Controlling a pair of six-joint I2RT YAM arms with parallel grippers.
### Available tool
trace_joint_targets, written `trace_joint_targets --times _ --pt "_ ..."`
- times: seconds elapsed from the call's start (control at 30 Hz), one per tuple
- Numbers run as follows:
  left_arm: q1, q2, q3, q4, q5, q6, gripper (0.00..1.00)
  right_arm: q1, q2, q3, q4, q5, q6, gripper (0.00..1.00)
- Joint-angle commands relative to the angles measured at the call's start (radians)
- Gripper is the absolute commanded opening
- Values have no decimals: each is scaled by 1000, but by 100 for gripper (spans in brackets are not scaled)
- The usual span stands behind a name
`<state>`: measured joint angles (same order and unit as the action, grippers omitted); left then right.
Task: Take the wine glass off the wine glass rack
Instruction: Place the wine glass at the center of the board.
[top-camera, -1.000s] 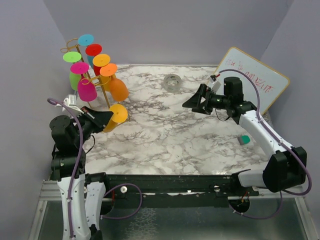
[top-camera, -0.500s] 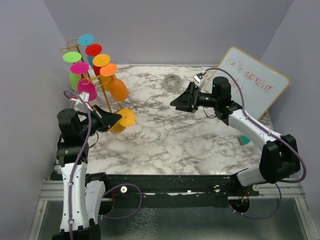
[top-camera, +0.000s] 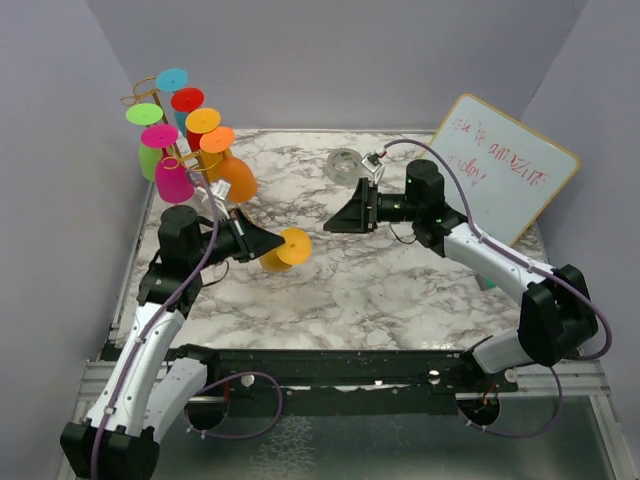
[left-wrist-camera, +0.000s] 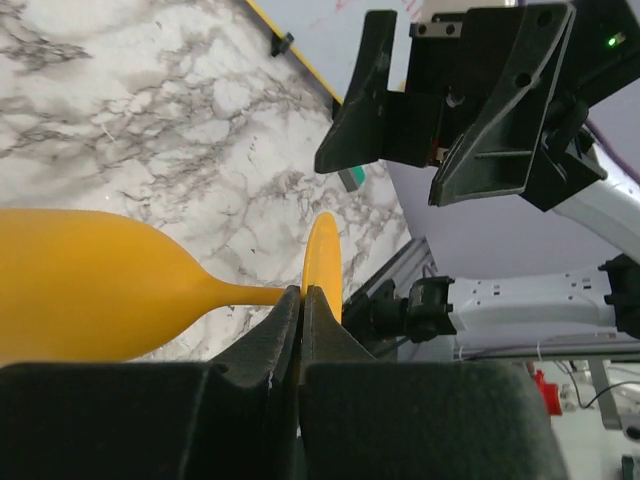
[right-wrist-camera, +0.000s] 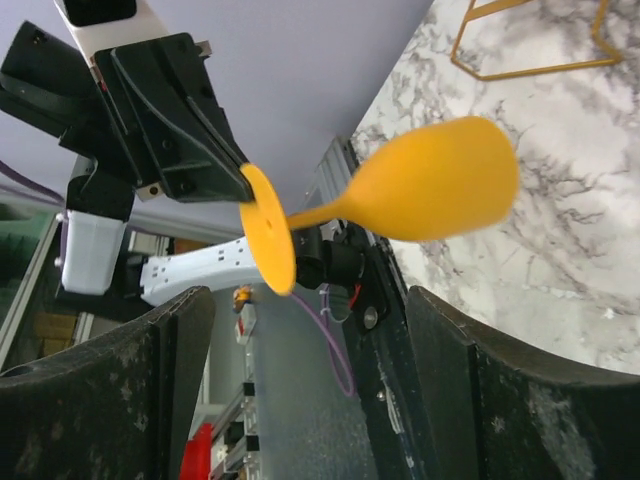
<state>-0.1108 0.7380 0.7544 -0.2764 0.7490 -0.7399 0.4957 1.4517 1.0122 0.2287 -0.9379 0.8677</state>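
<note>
**Yellow glass held clear of the rack**

Top view: the yellow plastic wine glass (top-camera: 284, 252) is pinched at its foot by the left gripper (top-camera: 266, 243). It is held upside down over the marble-patterned table (top-camera: 400, 290), well apart from the thin gold wire wine glass rack (top-camera: 212, 197), where other coloured glasses (top-camera: 236, 178) are hung. The right gripper (top-camera: 350, 213) is seen spread, near the glass's foot but apart from it.

Left wrist view: the fingers (left-wrist-camera: 285, 320) are pressed onto the foot.

Right wrist view: the glass is framed untouched between wide jaws.

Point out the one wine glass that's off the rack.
The yellow wine glass, held by its foot in the left gripper; the other glasses all hang from the gold wine glass rack.
</note>
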Motion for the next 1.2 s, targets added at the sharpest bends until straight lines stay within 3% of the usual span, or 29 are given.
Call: trace_joint_targets --times 0.0,0.1,0.47,0.77,0.9,0.97,1.07,1.1,1.17 --pt "-185 61 42 94 -186 8 0 38 28 -9 76 -29 23 79" --pt "-219 46 52 111 -261 19 0 45 27 -11 62 -13 28 73" --pt "-225 69 22 231 -182 -26 0 77 72 11 105 -113 39 59" --pt "-227 78 -5 268 -160 -46 0 84 113 -35 390 -179 230 29" --pt "-228 88 -10 273 -152 -53 0 86 120 -31 400 -177 239 21" --pt "-230 92 -17 309 -148 -68 0 86 126 -27 401 -176 241 7" --pt "-231 88 -25 318 -150 -74 0 86 130 -20 398 -172 237 1" --pt "-231 84 -26 317 -148 -72 1 86 131 -18 388 -166 231 1" --pt "-231 78 -26 312 -138 -64 22 86 131 -12 350 -148 210 1"
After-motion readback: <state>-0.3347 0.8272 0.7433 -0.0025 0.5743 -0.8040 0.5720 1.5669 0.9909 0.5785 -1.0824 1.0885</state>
